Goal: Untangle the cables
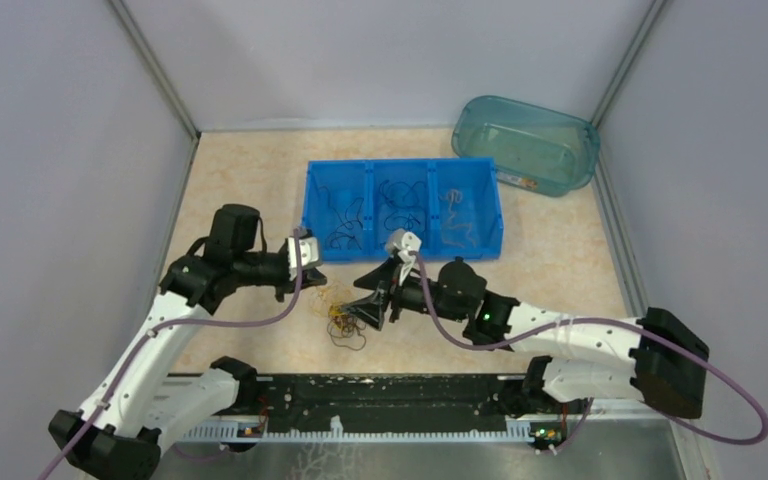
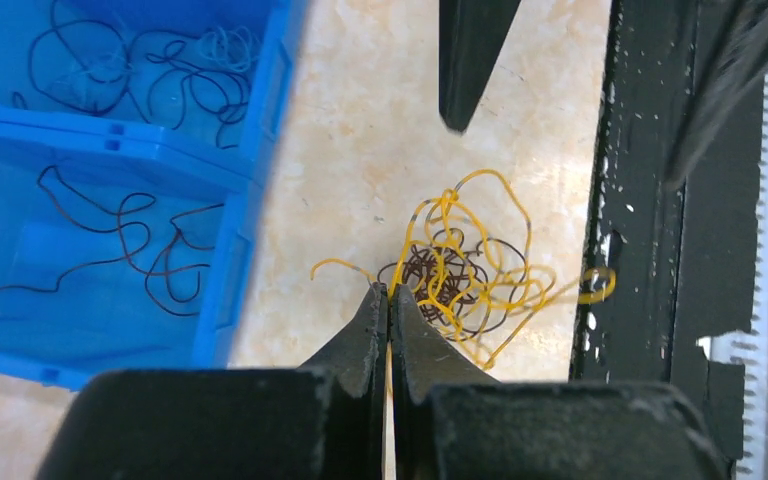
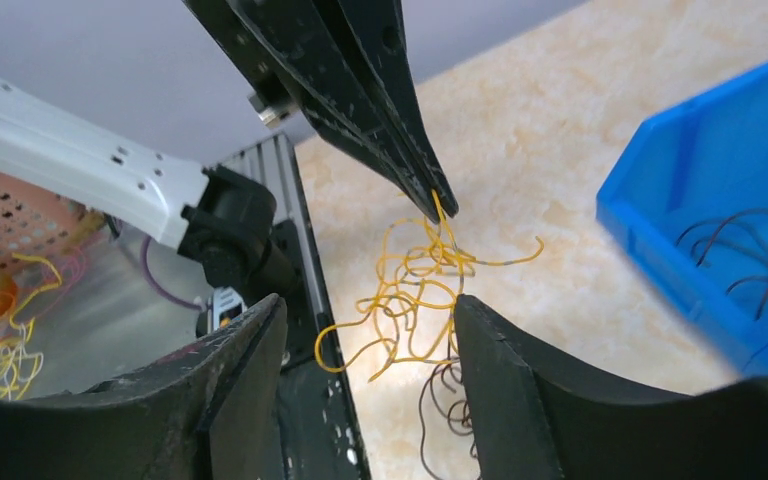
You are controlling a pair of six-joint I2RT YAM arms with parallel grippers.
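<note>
Now, left pincer (image 2: 389, 290) tight on a yellow strand of cables (image 2: 460, 275), right pincer (image 3: 368, 305) agape close by.

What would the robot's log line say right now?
left gripper: shut on yellow cable | right gripper: open, at tangle | tangle: hanging from left gripper, near blue bin

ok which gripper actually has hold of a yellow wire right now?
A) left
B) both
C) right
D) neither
A. The left gripper is pinched shut on a yellow strand at the edge of the cables. The right gripper stands open, with a finger on either side of the tangle and nothing clamped.
</note>
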